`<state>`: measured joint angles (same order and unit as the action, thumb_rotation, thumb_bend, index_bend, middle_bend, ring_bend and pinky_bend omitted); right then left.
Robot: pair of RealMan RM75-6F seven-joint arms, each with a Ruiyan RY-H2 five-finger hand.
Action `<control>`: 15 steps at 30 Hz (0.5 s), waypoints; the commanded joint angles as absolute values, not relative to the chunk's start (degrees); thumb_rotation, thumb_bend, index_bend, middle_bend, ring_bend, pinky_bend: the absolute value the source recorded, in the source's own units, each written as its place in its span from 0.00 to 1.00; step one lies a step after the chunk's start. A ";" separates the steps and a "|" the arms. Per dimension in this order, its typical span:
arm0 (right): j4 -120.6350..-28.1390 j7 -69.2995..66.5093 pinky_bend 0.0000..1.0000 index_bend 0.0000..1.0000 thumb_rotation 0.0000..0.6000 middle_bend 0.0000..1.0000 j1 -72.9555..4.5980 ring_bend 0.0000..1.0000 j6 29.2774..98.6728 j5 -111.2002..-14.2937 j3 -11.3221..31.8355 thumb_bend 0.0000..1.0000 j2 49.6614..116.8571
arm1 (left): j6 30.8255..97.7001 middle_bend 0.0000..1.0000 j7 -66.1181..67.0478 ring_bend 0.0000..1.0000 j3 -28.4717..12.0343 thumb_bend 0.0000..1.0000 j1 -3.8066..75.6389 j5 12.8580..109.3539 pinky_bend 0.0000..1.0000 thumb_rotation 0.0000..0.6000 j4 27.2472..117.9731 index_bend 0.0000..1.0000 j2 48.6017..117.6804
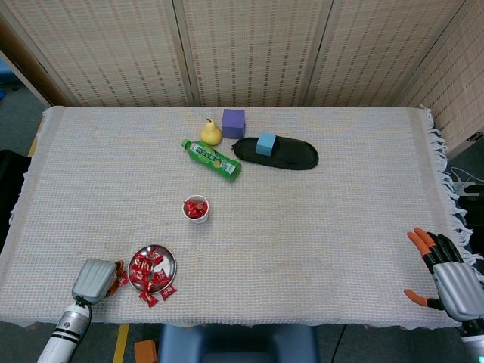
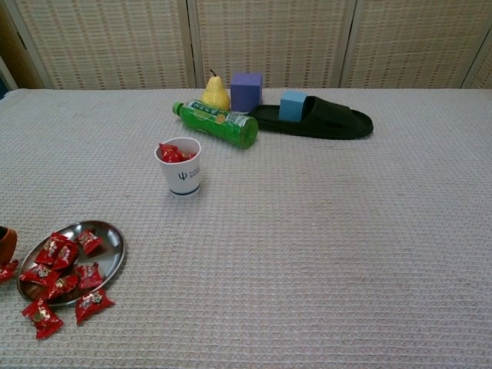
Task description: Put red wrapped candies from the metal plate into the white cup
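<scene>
Left robot hand (image 1: 94, 278) sits at the desk's (image 1: 340, 227) near edge just left of the metal plate (image 1: 142, 259); it is closing on a red wrapped candy at its fingertips. Right robot hand (image 1: 446, 276) rests at the near right corner, fingers spread, holding nothing. Wide bare cloth lies between. The plate holds red wrapped candies (image 2: 61, 265), glossy and crinkled, several spilled beside it. White cup (image 2: 181, 174) stands beyond, candies inside.

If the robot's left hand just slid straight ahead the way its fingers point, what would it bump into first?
Probably the metal plate with its red candies. The left hand sits beside the plate at the table's near edge, fingertips toward it. One candy is already between the closing fingertips; depth is unclear.
</scene>
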<state>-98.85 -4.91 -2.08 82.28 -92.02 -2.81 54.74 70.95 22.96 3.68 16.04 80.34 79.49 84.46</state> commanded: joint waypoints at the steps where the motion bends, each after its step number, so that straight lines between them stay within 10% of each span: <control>1: -98.82 -4.92 0.01 0.00 1.00 0.00 -2.15 0.00 82.10 -91.94 -2.81 0.01 54.74 | 71.46 0.93 20.93 0.87 3.14 0.46 15.89 80.79 1.00 1.00 79.98 0.62 83.97; 15: -98.94 -3.65 0.01 0.00 1.00 0.00 -3.26 0.00 79.75 -88.81 -1.65 0.01 55.35 | 61.99 0.93 19.95 0.87 -7.45 0.47 26.89 76.19 1.00 1.00 93.84 0.62 76.47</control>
